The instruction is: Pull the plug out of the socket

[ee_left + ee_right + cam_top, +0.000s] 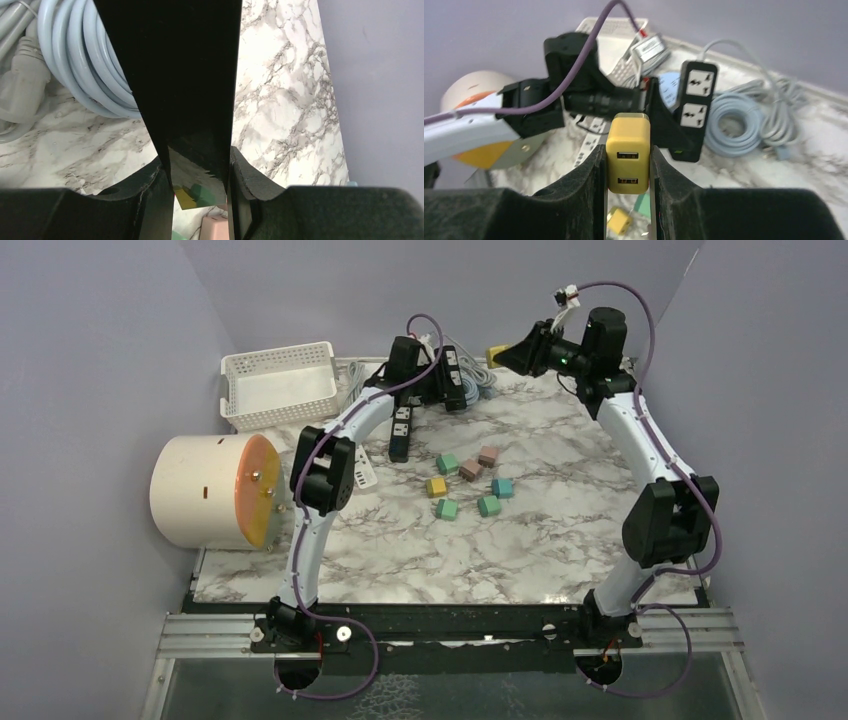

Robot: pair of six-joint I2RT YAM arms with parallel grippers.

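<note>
The right gripper (626, 152) is clamping the yellow USB charger plug (627, 131) in the air, apart from the black power strip (180, 65), which the left gripper (197, 159) is pinching. A coiled grey cable (734, 120) is lying just beside the strip, and coloured blocks (470, 485) are sitting nearer the bases.

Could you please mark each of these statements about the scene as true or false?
1. The right fingers hold the yellow plug. True.
2. The yellow plug sits in a socket of the black power strip. False: it is held in the air, apart from the strip, and both sockets facing the right wrist camera are empty.
3. The left fingers are clamped on the black power strip. True.
4. The coloured blocks lie in the white basket. False: they lie on the table, apart from the basket.
</note>
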